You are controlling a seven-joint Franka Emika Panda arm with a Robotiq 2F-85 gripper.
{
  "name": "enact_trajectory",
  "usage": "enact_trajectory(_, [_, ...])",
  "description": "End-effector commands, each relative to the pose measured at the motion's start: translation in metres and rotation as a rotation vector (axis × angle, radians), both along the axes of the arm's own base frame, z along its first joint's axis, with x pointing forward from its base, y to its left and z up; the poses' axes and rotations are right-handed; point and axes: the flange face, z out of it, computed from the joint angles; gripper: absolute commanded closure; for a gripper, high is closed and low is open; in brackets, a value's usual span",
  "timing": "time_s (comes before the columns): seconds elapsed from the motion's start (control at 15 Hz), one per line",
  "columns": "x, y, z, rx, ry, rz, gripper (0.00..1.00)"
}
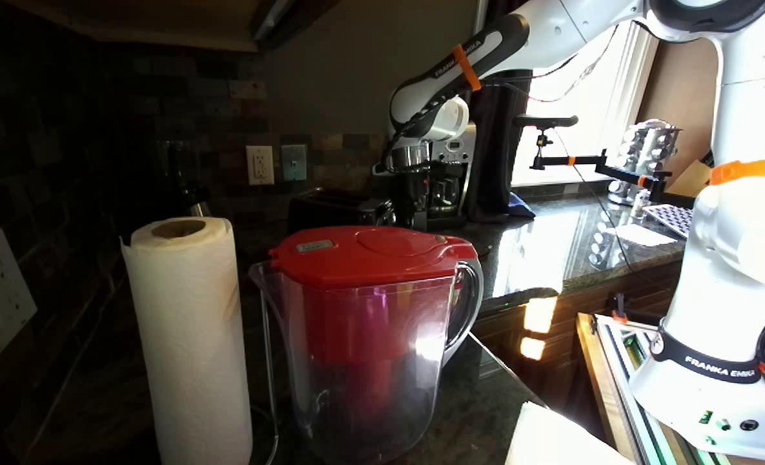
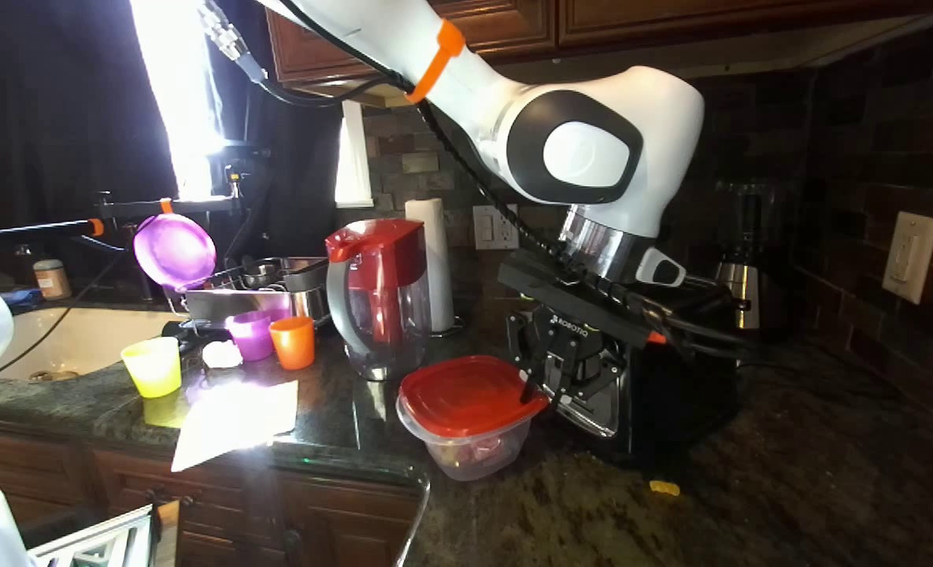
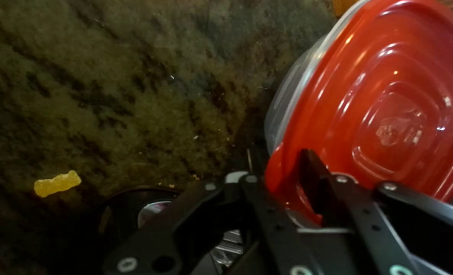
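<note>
One lidded tub (image 2: 470,413), the hand (image 3: 280,168) at its corner, holds pinkish, yellowish contents (image 2: 474,453).

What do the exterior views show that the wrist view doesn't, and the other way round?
Only the exterior views show the white paper towel roll and the red-lidded clear plastic pitcher. Only the wrist view clearly shows tiny pale specks scattered on the dark stone countertop. The wrist view and an exterior view share the red-lidded clear plastic container, the black gripper at its corner, and a small yellow gummy-like piece.
</note>
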Motion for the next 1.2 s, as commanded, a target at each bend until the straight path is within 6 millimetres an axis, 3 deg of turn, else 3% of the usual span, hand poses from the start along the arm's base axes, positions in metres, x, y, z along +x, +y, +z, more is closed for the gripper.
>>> enact_trajectory(0.0, [-0.005,0.003,-0.001,-0.017,0.015,-0.007,0.97])
enact_trajectory(1.13, [-0.014,0.009,0.019,-0.037,-0.014,0.011,0.95])
